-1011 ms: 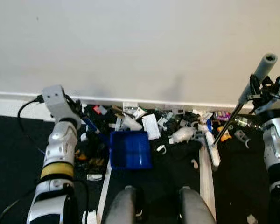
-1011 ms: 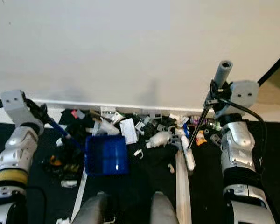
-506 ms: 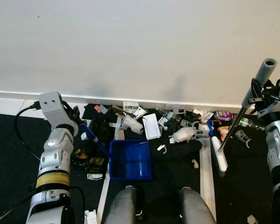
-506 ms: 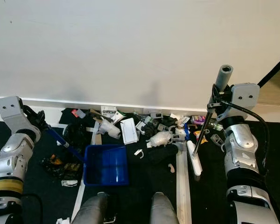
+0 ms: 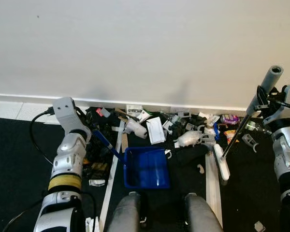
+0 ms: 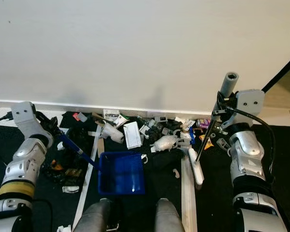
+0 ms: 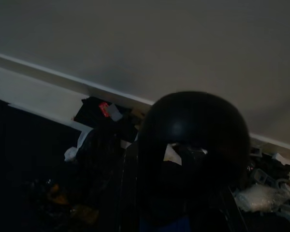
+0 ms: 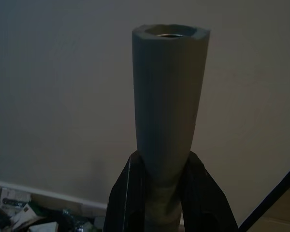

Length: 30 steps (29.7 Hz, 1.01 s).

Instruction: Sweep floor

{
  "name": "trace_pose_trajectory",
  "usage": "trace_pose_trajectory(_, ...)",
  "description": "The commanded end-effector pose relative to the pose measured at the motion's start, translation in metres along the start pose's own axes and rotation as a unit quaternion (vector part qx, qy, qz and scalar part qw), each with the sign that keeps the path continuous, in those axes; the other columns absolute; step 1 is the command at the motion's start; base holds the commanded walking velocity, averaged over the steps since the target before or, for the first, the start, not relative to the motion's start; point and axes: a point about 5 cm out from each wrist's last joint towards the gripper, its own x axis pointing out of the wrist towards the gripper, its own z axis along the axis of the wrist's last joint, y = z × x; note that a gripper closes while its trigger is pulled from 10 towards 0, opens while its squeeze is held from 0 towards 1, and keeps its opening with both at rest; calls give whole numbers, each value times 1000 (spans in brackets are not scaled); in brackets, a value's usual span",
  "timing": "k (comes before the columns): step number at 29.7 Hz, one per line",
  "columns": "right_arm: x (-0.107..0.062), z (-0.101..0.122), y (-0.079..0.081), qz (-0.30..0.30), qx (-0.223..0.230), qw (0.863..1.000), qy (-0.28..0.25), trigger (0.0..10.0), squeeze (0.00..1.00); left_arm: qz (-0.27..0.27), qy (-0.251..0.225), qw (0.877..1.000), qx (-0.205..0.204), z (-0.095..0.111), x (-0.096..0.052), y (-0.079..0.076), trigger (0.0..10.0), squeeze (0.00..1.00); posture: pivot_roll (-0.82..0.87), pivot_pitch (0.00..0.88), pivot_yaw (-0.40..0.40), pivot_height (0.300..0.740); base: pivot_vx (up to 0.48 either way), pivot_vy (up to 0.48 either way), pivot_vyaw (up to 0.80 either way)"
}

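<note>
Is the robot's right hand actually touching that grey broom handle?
Touching. In the right wrist view, the right hand has its two black fingers pressed against both sides of the grey broom handle.

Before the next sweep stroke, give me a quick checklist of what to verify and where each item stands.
1. Right gripper holds the broom handle: ok, its black fingers wrap the grey grip.
2. Left gripper holds the dustpan by its blue handle: ok, the handle runs from the fingers to the dustpan in the head views.
3. Dustpan sits on the floor with its open side toward the litter: ok, just ahead of the robot's feet.
4. Broom head on the floor beside the litter: ok, at the pile's right end.
5. Litter already in the dustpan: not ok, it looks empty.
6. Litter lies along the wall: ok, the pile is against the baseboard.
</note>
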Motion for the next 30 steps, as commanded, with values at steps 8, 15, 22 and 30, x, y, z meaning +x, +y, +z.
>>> trace_pose_trajectory(8,5,-8,15,27,-12,999,11,10000,0,8,0,999,38,-7,4,-8,10000,0,-95,232,63,740,0,0,0)
trace_pose_trajectory(15,15,-10,30,52,-9,998,24,10000,0,-14,-3,999,35,-10,1,-15,10000,0,-42,258,80,740,0,0,0)
trace_pose_trajectory(22,21,-7,46,59,-88,994,10,10000,0,-36,-7,999,33,-8,-5,-15,10000,0,7,260,88,740,0,0,0)
trace_pose_trajectory(30,22,-19,86,89,-74,993,14,10000,0,-51,-10,998,37,-5,-10,-15,10000,0,56,255,89,740,0,0,0)
